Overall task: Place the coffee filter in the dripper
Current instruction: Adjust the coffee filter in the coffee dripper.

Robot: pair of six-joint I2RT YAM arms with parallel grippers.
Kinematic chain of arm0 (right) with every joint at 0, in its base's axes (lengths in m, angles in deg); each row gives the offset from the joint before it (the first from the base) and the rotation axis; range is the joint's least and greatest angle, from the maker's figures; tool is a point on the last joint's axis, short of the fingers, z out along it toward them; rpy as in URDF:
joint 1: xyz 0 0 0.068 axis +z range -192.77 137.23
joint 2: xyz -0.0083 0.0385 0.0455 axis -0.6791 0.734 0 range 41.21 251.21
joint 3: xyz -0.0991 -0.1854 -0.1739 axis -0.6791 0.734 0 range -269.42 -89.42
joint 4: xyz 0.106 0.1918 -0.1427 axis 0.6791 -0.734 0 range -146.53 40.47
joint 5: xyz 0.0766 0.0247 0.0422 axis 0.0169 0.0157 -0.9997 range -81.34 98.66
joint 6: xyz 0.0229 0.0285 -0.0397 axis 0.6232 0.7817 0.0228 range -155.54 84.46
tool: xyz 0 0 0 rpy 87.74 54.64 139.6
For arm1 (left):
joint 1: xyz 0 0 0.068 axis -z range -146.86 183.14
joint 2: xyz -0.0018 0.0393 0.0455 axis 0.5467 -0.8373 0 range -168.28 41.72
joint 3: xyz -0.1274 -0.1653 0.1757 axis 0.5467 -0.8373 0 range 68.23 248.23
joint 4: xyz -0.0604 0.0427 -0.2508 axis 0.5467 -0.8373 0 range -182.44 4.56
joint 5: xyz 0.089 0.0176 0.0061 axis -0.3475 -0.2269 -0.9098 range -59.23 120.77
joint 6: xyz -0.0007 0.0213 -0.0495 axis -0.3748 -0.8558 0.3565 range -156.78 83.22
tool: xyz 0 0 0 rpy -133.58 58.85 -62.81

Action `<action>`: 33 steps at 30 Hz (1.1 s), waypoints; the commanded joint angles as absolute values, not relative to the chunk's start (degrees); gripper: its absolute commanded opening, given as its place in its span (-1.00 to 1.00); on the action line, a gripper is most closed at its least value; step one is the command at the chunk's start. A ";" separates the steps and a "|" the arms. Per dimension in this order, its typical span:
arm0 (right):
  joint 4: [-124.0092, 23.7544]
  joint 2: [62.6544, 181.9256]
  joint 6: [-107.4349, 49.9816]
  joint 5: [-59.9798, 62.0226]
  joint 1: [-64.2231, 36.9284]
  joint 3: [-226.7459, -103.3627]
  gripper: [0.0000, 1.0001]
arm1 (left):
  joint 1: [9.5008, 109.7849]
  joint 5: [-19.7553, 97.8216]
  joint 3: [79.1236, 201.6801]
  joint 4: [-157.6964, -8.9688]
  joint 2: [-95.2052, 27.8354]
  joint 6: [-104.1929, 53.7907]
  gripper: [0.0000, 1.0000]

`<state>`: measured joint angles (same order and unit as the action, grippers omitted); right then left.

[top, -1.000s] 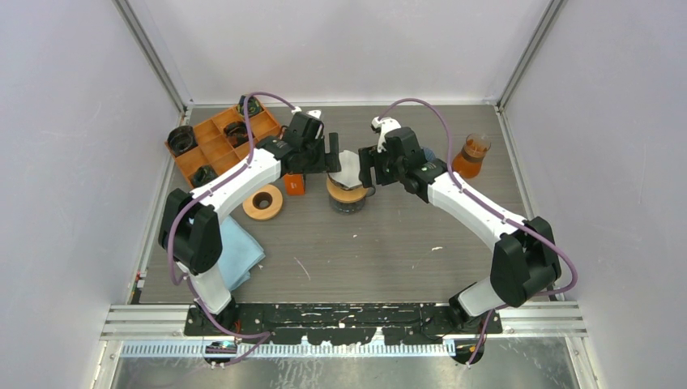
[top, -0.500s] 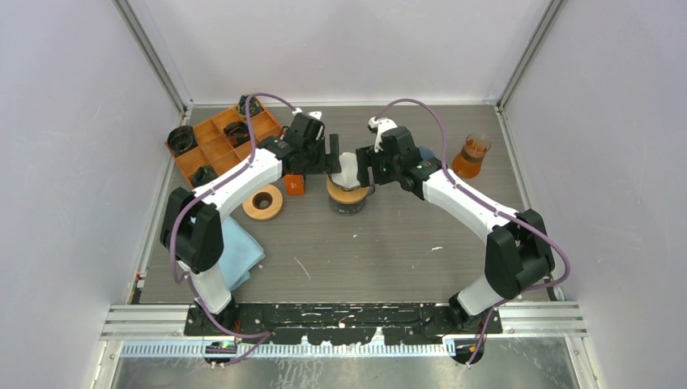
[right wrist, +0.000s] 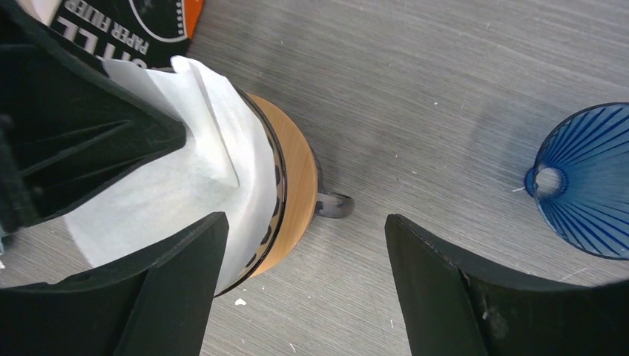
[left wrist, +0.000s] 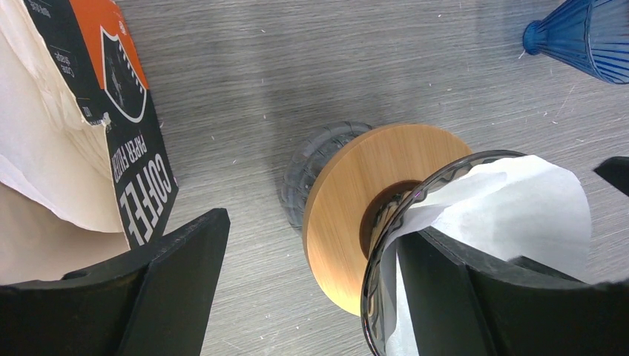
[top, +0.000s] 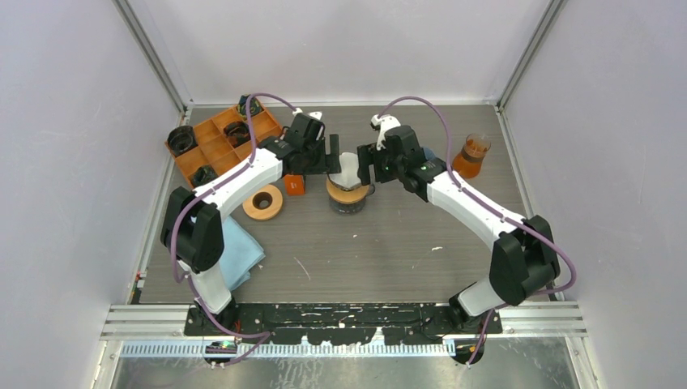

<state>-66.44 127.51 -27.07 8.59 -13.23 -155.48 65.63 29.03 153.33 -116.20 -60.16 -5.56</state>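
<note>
Top external view is showing both arms reaching to the middle of the grey wood-grain table [top: 389, 243]; the left gripper [top: 331, 156] and the right gripper [top: 366, 164] are flanking the clear glass dripper with the round wooden collar [top: 347, 188], one on each side.

I am finding the white paper coffee filter [top: 348, 166] already sitting inside the dripper's cone; its upper edge is standing well above the glass rim and leaning to one side, so I am judging it lodged but not fully seated.

Fingers: both pairs are standing spread wide; neither is pinching anything. Left wrist view is showing one left finger [left wrist: 460, 297] lying against the paper at the rim; right wrist view is showing the right fingers astride the dripper's near side, one of them against the paper.

Also in view: the orange-and-black packet of paper filters [left wrist: 126, 111] just beside the dripper; the blue ribbed cone [right wrist: 586, 178] well apart on the table.

Step in hand, in my judgement: the closing part of the placement, settling the filter.

Next move, as I am reading it: a light downward nudge on the paper, or a clean lift of both arms; the risk is the left finger catching the paper and dragging it out.
</note>
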 commanded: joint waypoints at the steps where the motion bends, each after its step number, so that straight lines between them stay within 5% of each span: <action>1: -60.62 121.65 -27.57 8.06 -13.44 -154.84 0.70 | 65.22 28.60 154.10 -115.36 -59.24 -5.89 0.68; 33: -55.58 118.51 -27.24 7.19 -13.41 -151.19 0.79 | 64.70 31.28 152.51 -113.54 -55.26 -5.60 0.71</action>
<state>-58.96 121.33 -27.01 7.60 -13.28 -150.26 65.00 30.04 152.72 -115.70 -58.85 -5.54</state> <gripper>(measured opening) 0.895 0.854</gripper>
